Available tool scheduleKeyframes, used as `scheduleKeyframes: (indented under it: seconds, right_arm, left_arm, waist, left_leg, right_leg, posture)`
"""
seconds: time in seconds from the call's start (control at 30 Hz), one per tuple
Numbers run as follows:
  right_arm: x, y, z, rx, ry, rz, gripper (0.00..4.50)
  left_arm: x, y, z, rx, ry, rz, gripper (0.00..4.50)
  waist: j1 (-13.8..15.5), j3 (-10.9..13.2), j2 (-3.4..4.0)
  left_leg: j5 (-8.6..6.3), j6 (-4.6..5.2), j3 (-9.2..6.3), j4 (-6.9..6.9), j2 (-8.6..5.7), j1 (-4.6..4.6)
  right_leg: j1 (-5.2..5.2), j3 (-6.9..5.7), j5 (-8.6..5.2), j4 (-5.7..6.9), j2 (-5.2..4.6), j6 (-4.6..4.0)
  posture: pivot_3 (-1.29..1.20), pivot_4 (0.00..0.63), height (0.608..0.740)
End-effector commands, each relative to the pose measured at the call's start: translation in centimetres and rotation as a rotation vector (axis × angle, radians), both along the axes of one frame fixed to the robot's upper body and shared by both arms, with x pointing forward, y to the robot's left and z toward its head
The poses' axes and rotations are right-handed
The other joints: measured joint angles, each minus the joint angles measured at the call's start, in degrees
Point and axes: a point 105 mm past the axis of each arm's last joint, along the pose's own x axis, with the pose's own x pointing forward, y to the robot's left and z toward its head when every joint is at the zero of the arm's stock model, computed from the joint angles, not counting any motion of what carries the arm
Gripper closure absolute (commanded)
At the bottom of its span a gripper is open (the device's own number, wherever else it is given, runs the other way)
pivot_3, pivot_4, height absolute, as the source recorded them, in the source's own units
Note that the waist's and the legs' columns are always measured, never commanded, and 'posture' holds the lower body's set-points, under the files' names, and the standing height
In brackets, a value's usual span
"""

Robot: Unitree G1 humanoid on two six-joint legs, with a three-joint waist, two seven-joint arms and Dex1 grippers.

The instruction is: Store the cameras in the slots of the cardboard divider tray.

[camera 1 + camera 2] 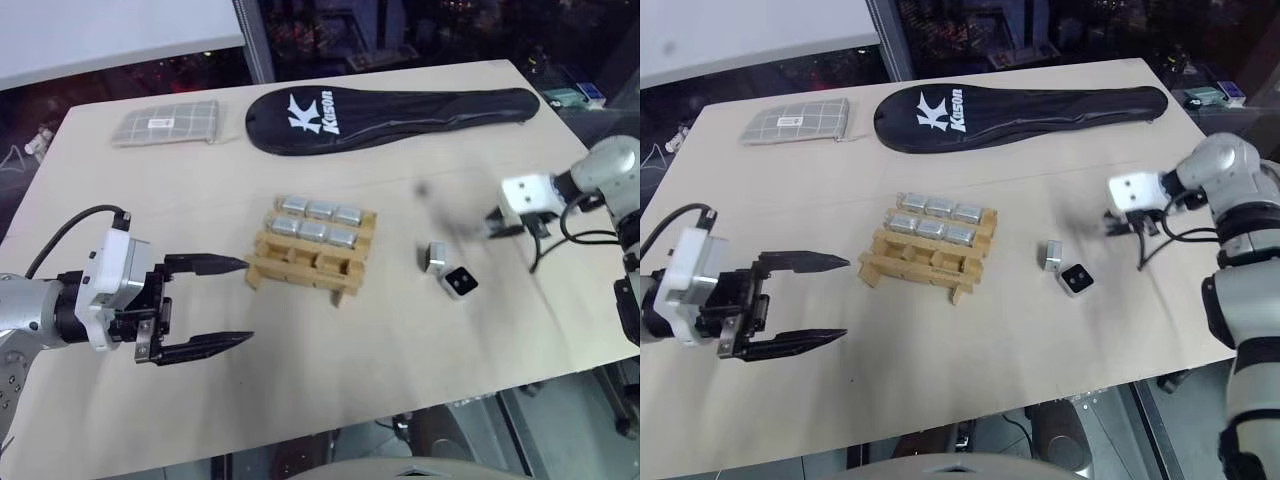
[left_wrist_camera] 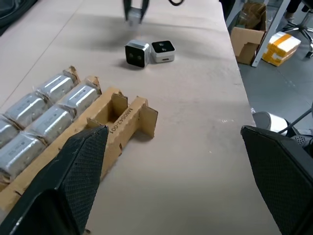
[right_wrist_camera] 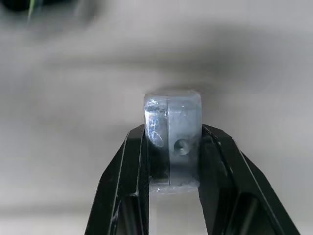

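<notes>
Pale tan matte surface (image 1: 330, 400), smooth sheet with rounded edges. Cardboard divider tray (image 1: 305, 262) sits mid-surface, brown corrugated strips interlocked into a lattice of small rectangular slots; six slots on its far side are filled with cameras (image 1: 318, 222), shiny silver-grey metal cuboids with rounded corners, two rows of three, and the near row of slots is empty. Two more cameras lie loose on the surface to the right of the tray, touching or just about: one (image 1: 434, 257) showing a grey metal side, one (image 1: 460, 282) with its glossy black lens face up. Right tool (image 3: 171, 161) is down close to the surface further right, its black fingers (image 3: 129, 166) clamped on a camera (image 3: 172, 142), a brushed-metal block with a small round hole in its side, pinched across its two flat faces. Left tool (image 1: 215, 305) hovers low just left of the tray, two long black textured fingers spread wide, nothing between them. At the far edge: long black fabric racket cover (image 1: 390, 115) with white lettering, and to its left a flat grey gridded packet (image 1: 165, 125).
</notes>
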Motion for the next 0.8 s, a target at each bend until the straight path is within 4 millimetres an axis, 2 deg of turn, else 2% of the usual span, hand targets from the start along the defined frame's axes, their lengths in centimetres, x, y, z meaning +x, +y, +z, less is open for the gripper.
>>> scheduleKeyframes:
  seconds: [0.03, 0.1, 0.2, 0.3, 0.43, 0.6, 0.8]
  right_arm:
    - [-0.8, 5.5, 5.4, 0.299, 0.007, 0.129, 3.69]
    - [-1.9, 9.0, 6.5, 0.454, 0.050, 0.210, 3.69]
    - [-2.3, 13.3, 7.1, 0.640, 0.053, 0.219, 3.69]
    - [-2.5, 18.3, 6.1, 0.824, 0.059, 0.138, 3.69]
    - [-4.1, 23.1, 4.8, 0.943, 0.095, 0.089, 3.69]
    - [-4.5, 26.1, 3.3, 0.957, 0.057, 0.034, 3.69]
    - [-4.0, 26.5, 1.2, 0.928, 0.007, -0.011, 3.69]
  left_arm:
    - [-0.1, 0.1, 0.8, -0.007, -0.049, 0.024, 0.00]
    - [0.0, 0.2, 0.9, -0.014, -0.054, 0.035, 0.00]
    - [0.1, 0.4, 0.9, -0.013, -0.062, 0.051, 0.00]
    - [0.1, 1.3, 1.7, -0.006, -0.086, 0.091, 0.00]
    - [0.3, 4.0, 2.4, 0.024, -0.121, 0.165, 0.00]
    - [0.6, 7.7, 2.6, 0.025, -0.138, 0.273, 0.00]
    - [1.0, 9.5, 1.8, 0.037, -0.129, 0.291, 0.00]
  waist:
    - [0.02, 0.00, 0.01]
    - [0.12, 0.00, 0.01]
    - [0.25, -0.02, -0.01]
    - [0.60, -0.02, -0.01]
    - [0.69, -0.01, 0.02]
    - [0.63, -0.09, -0.11]
    - [0.46, -0.12, -0.17]
  left_leg:
    - [0.00, 0.00, -0.10, 0.00, 0.02, 0.00]
    - [-0.01, 0.00, -0.39, -0.01, 0.05, -0.01]
    - [-0.01, 0.00, -0.47, -0.01, 0.07, -0.01]
    - [0.00, -0.02, -0.54, 0.00, 0.06, -0.06]
    - [0.16, -0.31, -0.69, -0.01, -0.03, -0.21]
    - [0.20, -0.37, -0.68, 0.00, -0.09, -0.22]
    - [0.20, -0.38, -0.68, -0.02, -0.07, -0.20]
  right_leg:
    - [0.00, -0.01, 0.00, 0.01, -0.02, -0.01]
    - [-0.01, -0.06, 0.02, 0.01, -0.04, -0.03]
    - [0.00, -0.11, 0.03, 0.02, -0.04, -0.04]
    - [-0.04, -0.17, 0.04, 0.04, -0.05, -0.05]
    - [-0.13, -0.31, 0.04, 0.03, -0.04, -0.05]
    - [-0.12, -0.34, 0.04, 0.00, -0.03, -0.05]
    - [-0.11, -0.42, 0.04, 0.01, 0.04, -0.06]
  posture:
    - [0.00, 0.150, 0.740]
    - [0.00, 0.150, 0.740]
    - [0.00, 0.150, 0.740]
    - [0.00, 0.150, 0.740]
    - [0.00, 0.150, 0.740]
    - [0.00, 0.150, 0.740]
    - [0.00, 0.150, 0.740]
